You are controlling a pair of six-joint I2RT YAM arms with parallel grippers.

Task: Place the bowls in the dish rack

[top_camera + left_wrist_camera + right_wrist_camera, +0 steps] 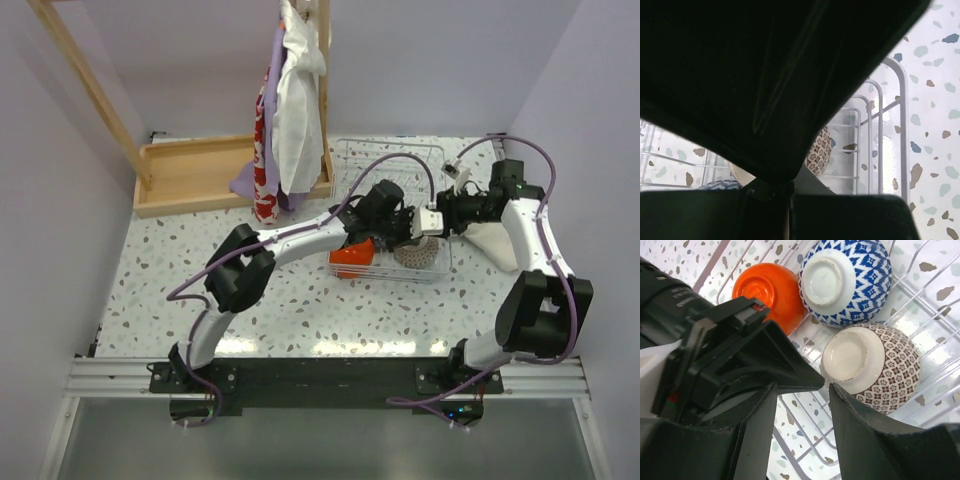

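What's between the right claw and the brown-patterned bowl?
The left claw's black fingers. In the right wrist view the open right claw hangs right beside the brown-patterned bowl; the left claw's tip and dish rack wires show between its fingers.

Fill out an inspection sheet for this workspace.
surface: speckled table, with the rack right of centre.
job's things: the rack holds an orange bowl, a blue bowl and a brown bowl, all with their bases toward the right wrist camera.
clutter: tray at far left; cloths hanging from a frame; white thing right of the rack, cannot tell what.
grippers: left gripper shut over the rack, with a dark shape at its fingers, cannot tell what; right gripper open, empty, above the rack.
cables: purple cables run along both arms.
surroundings: pale walls; metal rail at the near edge.
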